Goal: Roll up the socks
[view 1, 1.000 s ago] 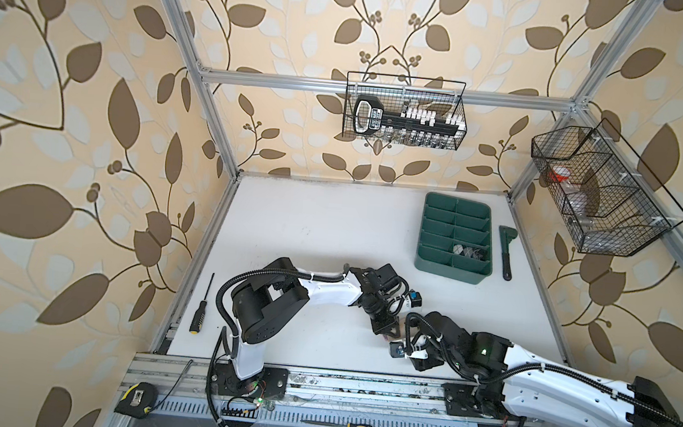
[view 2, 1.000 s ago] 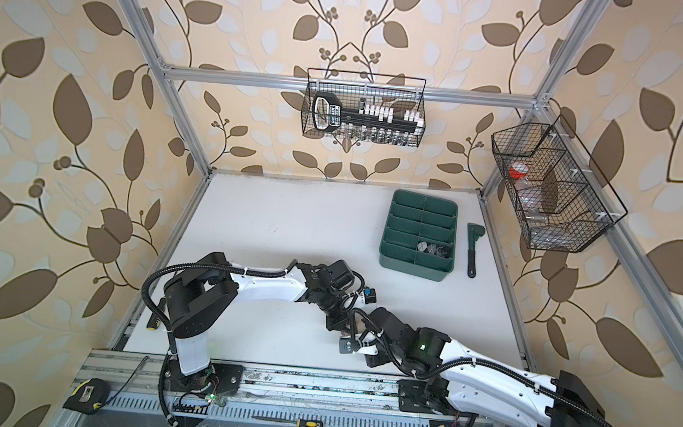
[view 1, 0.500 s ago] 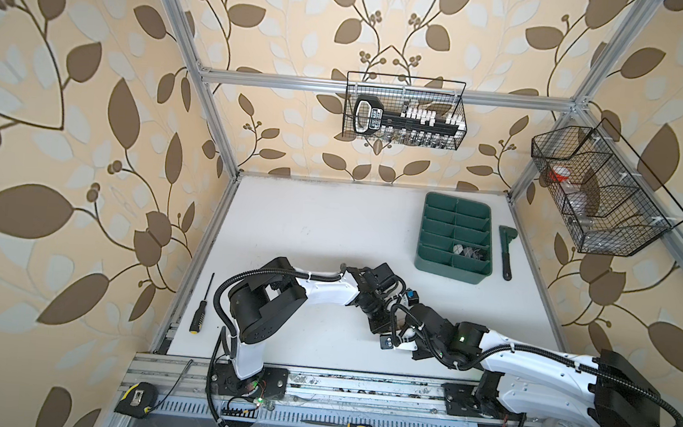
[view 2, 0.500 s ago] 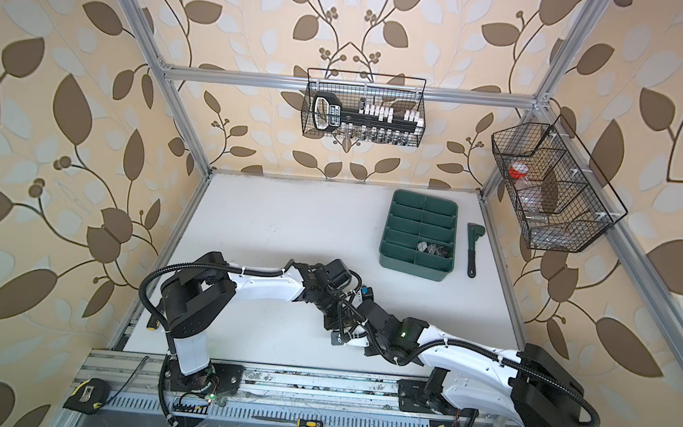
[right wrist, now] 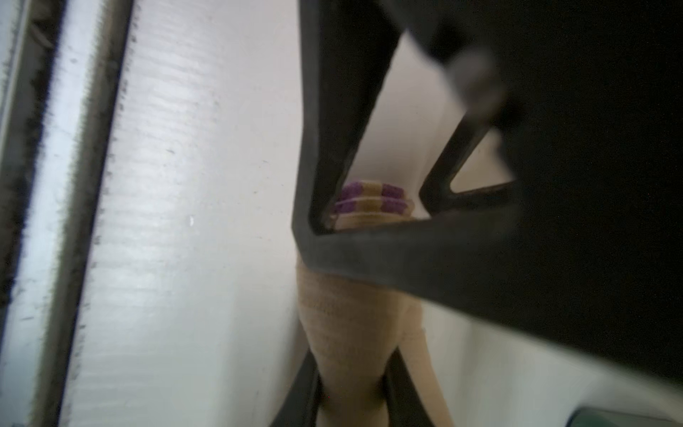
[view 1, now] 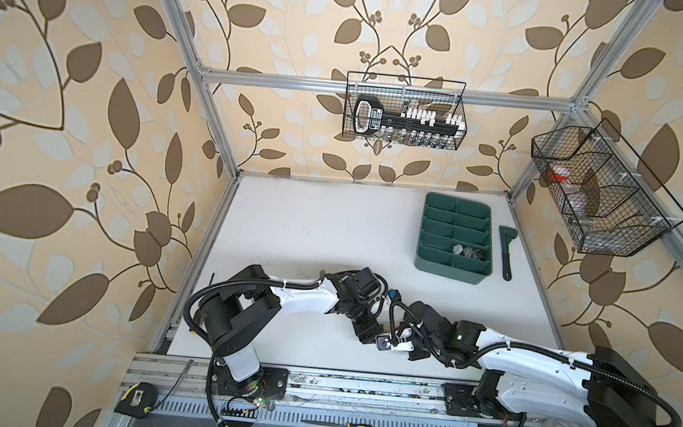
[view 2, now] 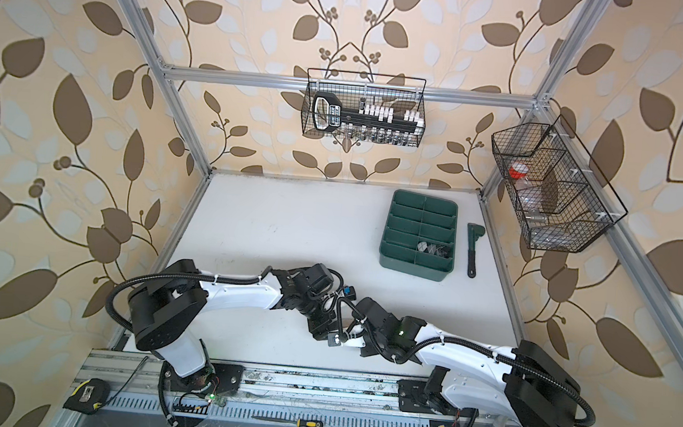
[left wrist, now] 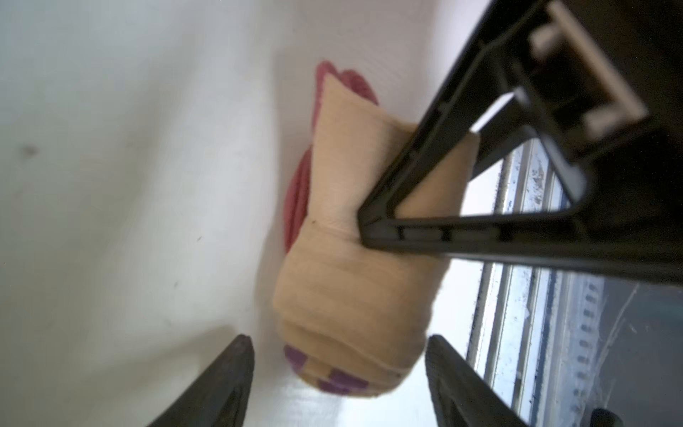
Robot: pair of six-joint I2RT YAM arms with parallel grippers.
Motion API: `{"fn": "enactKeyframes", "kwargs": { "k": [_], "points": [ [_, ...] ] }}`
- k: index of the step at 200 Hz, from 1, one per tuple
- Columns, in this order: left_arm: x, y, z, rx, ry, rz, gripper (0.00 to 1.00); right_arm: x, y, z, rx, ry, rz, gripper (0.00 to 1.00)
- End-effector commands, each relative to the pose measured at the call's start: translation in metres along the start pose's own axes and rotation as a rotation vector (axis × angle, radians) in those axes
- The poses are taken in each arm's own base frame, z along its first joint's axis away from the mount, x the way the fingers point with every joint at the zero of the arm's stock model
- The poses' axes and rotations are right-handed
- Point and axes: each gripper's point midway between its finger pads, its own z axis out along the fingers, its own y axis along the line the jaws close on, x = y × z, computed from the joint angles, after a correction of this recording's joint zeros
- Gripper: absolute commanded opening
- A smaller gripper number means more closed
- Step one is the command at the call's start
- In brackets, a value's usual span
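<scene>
- I work inside a robot test cell: aluminium frame [view 1: 279, 81], leaf-patterned wall panels [view 1: 66, 138].
- Workshop gear surrounds my white table [view 1: 322, 221]: wire basket [view 1: 420, 139] of tools, tape measure [view 1: 135, 400], screwdriver [view 1: 337, 425].

Green tray [view 1: 448, 269], dark wrench [view 1: 504, 252] just beside; tape measure [view 1: 135, 398] near rail [view 1: 359, 387].
</scene>
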Motion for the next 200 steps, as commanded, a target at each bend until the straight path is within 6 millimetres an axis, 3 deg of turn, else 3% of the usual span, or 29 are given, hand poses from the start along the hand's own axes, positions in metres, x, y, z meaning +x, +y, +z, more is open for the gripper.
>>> {"fn": "enactKeyframes", "kwargs": {
  "k": [1, 3, 6, 40, 61, 79, 121, 169, 200],
  "points": [
    [-0.039, -0.01, -0.054, -0.039, -0.194, 0.075, 0.86, 0.023, 0.034, 0.001, -0.172, 0.067, 0.085, 0.0],
    [-0.041, -0.009, -0.059, -0.052, -0.206, 0.078, 0.96, 0.023, 0.034, 0.001, -0.178, 0.066, 0.091, 0.0],
    [-0.043, -0.007, -0.065, -0.07, -0.223, 0.083, 0.98, 0.023, 0.034, 0.0, -0.186, 0.062, 0.098, 0.0],
    [-0.056, 0.0, -0.137, -0.303, -0.4, 0.265, 0.99, 0.017, 0.027, -0.013, -0.331, 0.033, 0.271, 0.0],
    [-0.05, -0.001, -0.163, -0.436, -0.447, 0.446, 0.99, 0.013, 0.017, -0.015, -0.386, 0.029, 0.348, 0.0],
    [-0.043, 0.015, -0.173, -0.588, -0.457, 0.53, 0.99, 0.018, 0.009, -0.011, -0.412, 0.07, 0.409, 0.0],
    [-0.032, 0.016, -0.16, -0.627, -0.346, 0.714, 0.99, 0.019, -0.001, 0.0, -0.465, 0.083, 0.499, 0.0],
    [-0.018, -0.018, -0.088, -0.498, -0.139, 0.88, 0.99, 0.024, -0.014, 0.008, -0.47, 0.1, 0.531, 0.0],
    [-0.021, -0.029, -0.056, -0.425, -0.161, 0.771, 0.99, 0.025, -0.022, 0.013, -0.454, 0.087, 0.543, 0.0]
  ]
}}
